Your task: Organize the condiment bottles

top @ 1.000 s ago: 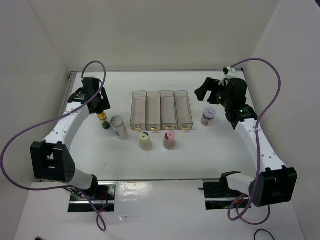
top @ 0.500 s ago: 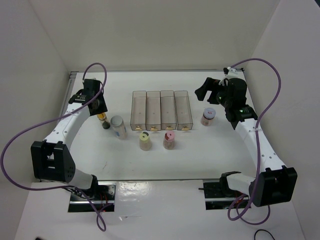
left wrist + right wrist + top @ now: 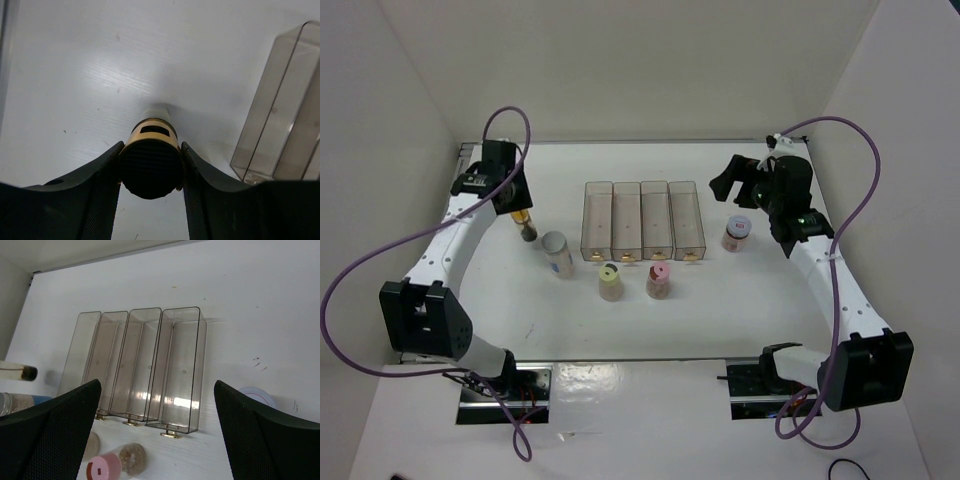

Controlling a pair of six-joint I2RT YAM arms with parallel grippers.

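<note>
**Operator:** Report the left end effector (image 3: 151, 150).

**Technician:** The fingers are closed partway, and both inner faces press the cap end of the dark bottle with gold band (image 3: 151, 167). The bottle points away from the wrist, and its shadow falls on the tabletop (image 3: 720, 310) below it. It therefore appears to hang clear of the surface.

**Operator:** What has changed in the last second?

**Technician:** The left arm has drawn back toward the rear left corner and taken the dark bottle with it. The bottle was just beside the white grey-lidded bottle (image 3: 557, 252). It is now apart from it, to the left of the clear rectangular bins (image 3: 642, 185). Judgement: the pickup is complete and the carry toward a bin is the step in hand.

**Operator:** Report the right end effector (image 3: 156, 385).

**Technician:** It is spread wide and holds nothing. It hovers behind the clear reddish-brown jar (image 3: 736, 234), which stands just right of the bins.

**Operator:** Give the count.

**Technician:** There are five bottles:
- one held
- the white one
- the jar
- the beige yellow-lidded bottle (image 3: 610, 280)
- the brown pink-lidded bottle (image 3: 658, 280)

The beige and brown bottles stand in front of the bins. There are four bins, side by side, and none holds a bottle.
</note>
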